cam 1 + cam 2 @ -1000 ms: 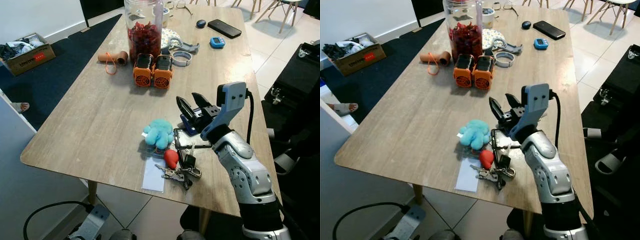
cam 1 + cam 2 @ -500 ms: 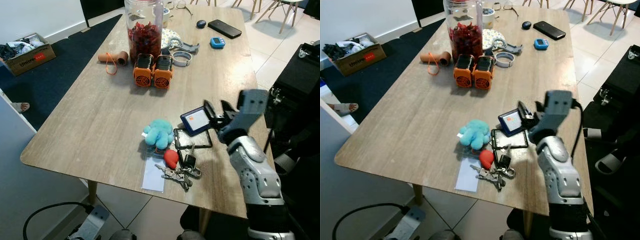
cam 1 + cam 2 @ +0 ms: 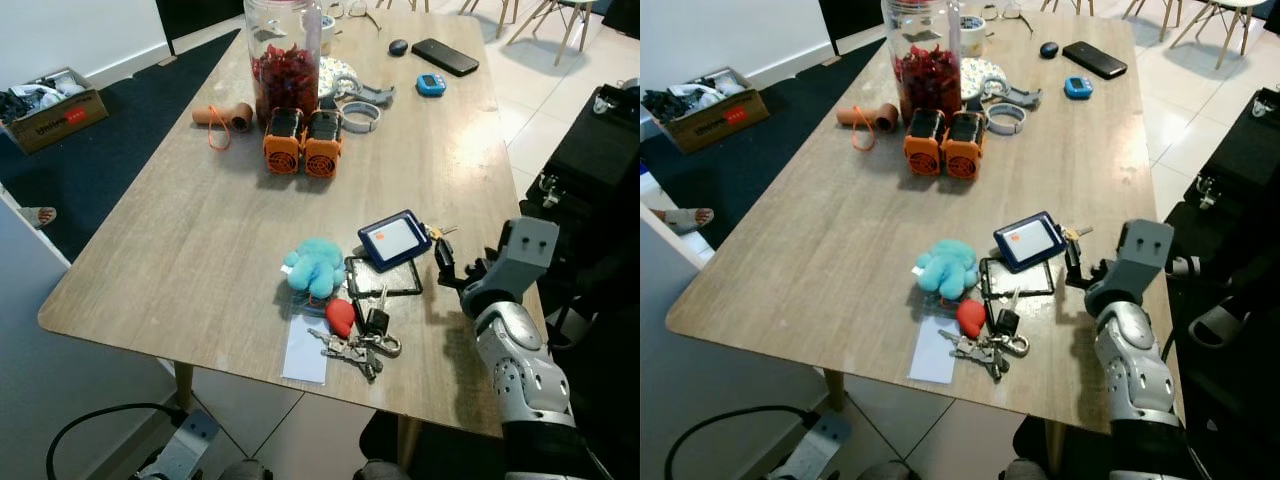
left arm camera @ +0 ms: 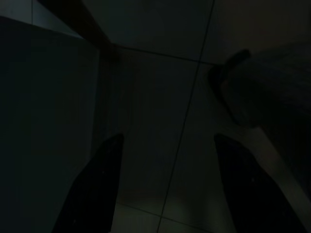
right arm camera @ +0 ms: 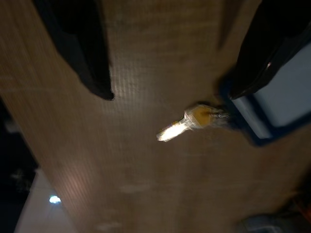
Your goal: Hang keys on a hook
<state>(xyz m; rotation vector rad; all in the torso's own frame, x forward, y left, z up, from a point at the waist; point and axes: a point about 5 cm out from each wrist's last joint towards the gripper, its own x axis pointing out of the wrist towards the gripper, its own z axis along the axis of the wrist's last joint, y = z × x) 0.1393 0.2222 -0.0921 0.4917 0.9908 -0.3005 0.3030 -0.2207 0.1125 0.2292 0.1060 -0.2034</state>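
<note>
Before us the long light-wood bench (image 3: 190, 230) carries a bunch of metal keys (image 3: 357, 345), a fluffy turquoise toy (image 3: 314, 266), a blue-framed card holder (image 3: 395, 239), two orange-and-black blocks (image 3: 302, 142), a glass jar of red bits (image 3: 284, 62) and a black phone (image 3: 447, 57).

On my wooden desk (image 3: 190, 240), a teal plush toy (image 3: 314, 265) lies at the centre. Two orange fans (image 3: 303, 143) and a glass jar (image 3: 284, 55) stand near the top. A black phone (image 3: 446, 56) lies upper right.
</note>
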